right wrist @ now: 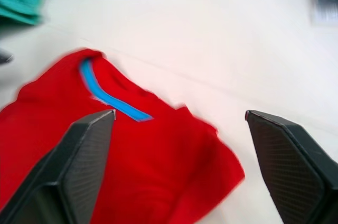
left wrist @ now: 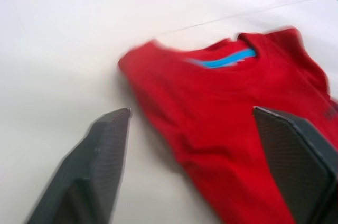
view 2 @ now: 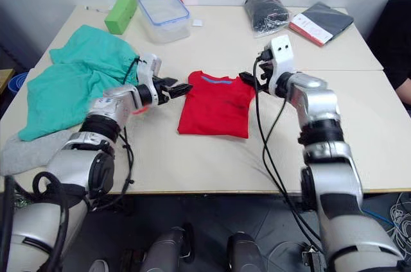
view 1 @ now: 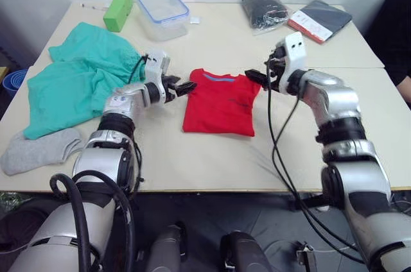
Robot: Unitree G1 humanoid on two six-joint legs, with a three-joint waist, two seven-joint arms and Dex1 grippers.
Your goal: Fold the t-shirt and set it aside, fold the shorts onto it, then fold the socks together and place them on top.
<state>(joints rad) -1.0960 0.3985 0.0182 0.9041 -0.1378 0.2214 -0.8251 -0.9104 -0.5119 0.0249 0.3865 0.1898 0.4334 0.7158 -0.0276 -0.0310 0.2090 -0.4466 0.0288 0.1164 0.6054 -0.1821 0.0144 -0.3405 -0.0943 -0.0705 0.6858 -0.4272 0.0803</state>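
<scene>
Head views: t-shirt (view 1: 219,102) mid-table, sides tucked in, collar away from robot. Left gripper (view 1: 182,87) and right gripper (view 1: 258,78) flank collar corners, both spread wide, holding nothing; likely poised for lengthwise fold. Shorts (view 1: 77,79) and socks (view 1: 38,150) far left, untouched.

T-shirt (view 1: 219,104): soft matt red cloth, lightly creased, with a smoother blue strip inside the collar. Shorts (view 1: 76,76): thin teal fabric, rumpled, matt. Socks (view 1: 38,149): grey knit, slightly fuzzy. Table (view 1: 212,156): smooth pale surface with a dull sheen. Left gripper (left wrist: 203,168) fingers (left wrist: 103,160): black, with a woven carbon-like texture. Container (view 1: 162,13): clear, glossy plastic.
</scene>
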